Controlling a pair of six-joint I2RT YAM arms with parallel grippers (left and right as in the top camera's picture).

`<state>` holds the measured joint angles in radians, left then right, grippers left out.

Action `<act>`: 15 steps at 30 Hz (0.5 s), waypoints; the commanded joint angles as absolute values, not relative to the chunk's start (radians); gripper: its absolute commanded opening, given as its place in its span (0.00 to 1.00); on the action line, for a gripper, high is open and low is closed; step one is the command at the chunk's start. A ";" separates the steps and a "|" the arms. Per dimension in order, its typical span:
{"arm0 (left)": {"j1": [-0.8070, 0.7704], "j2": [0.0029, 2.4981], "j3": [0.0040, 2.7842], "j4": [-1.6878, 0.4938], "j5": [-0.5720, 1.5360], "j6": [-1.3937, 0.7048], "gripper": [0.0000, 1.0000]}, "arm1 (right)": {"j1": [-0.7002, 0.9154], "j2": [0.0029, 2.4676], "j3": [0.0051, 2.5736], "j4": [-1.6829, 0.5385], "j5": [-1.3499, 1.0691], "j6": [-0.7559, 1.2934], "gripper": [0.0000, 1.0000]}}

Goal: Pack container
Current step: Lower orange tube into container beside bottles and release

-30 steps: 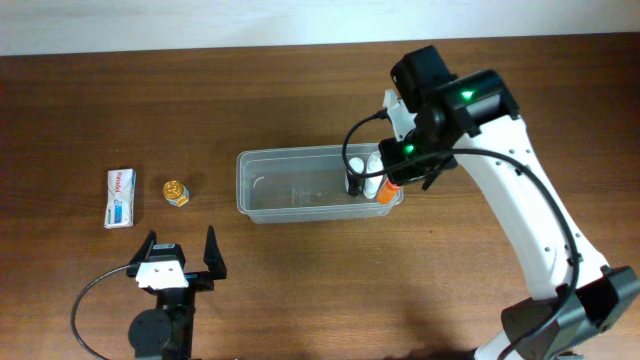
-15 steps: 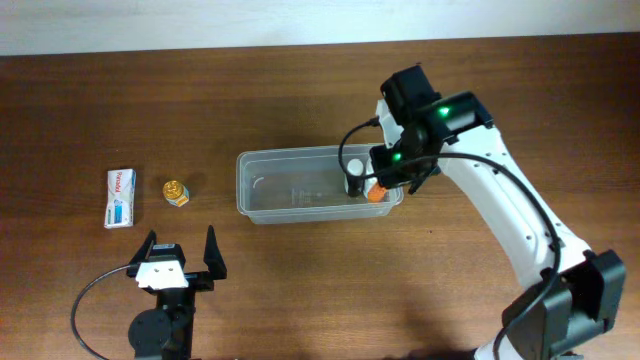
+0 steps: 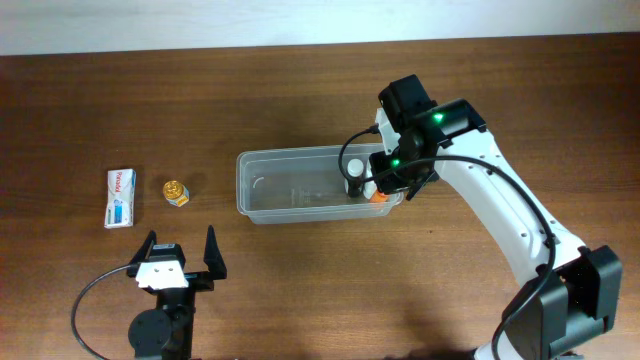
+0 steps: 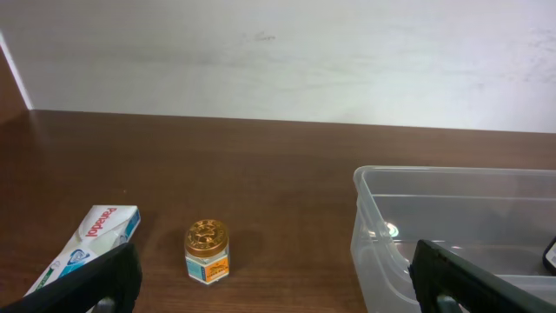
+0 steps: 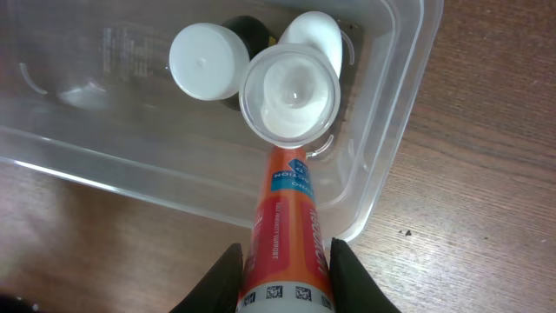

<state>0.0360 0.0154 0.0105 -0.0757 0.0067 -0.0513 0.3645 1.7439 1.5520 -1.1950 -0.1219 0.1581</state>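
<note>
The right claw (image 5: 284,274) is pinching an orange tube (image 5: 287,204) by its lower body, one finger on each side. Ahead of the claw, the tube's clear-capped end reaches over the rim of the clear tub (image 5: 387,143), into its corner. Just beyond the cap stands a white bottle (image 5: 320,36), with a dark, white-capped bottle (image 5: 207,61) beside it; whether the cap touches them I cannot tell. The tub sits on the wooden surface (image 3: 300,90), directly under this claw.

The left claw (image 3: 180,240) is spread wide, pinching nothing. Ahead of it, well apart, stand a small gold-lidded jar (image 3: 177,192) and, further to its left, a flat white box (image 3: 121,197). The tub lies ahead to its right.
</note>
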 commanded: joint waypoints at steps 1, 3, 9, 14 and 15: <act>0.042 0.006 0.009 -0.083 0.003 -0.039 0.99 | 0.373 1.741 1.554 -1.192 -0.081 0.166 0.24; 0.042 0.006 0.009 -0.083 0.003 -0.039 0.99 | 0.373 1.742 1.554 -1.192 -0.066 0.167 0.24; 0.042 0.006 0.009 -0.083 0.003 -0.039 0.99 | 0.374 1.754 1.554 -1.188 -0.034 0.190 0.24; 0.042 0.006 0.009 -0.083 0.003 -0.039 0.99 | 0.376 1.779 1.550 -1.180 -0.030 0.192 0.24; 0.042 0.006 0.009 -0.083 0.003 -0.040 0.99 | 0.380 1.783 1.548 -1.177 -0.029 0.192 0.24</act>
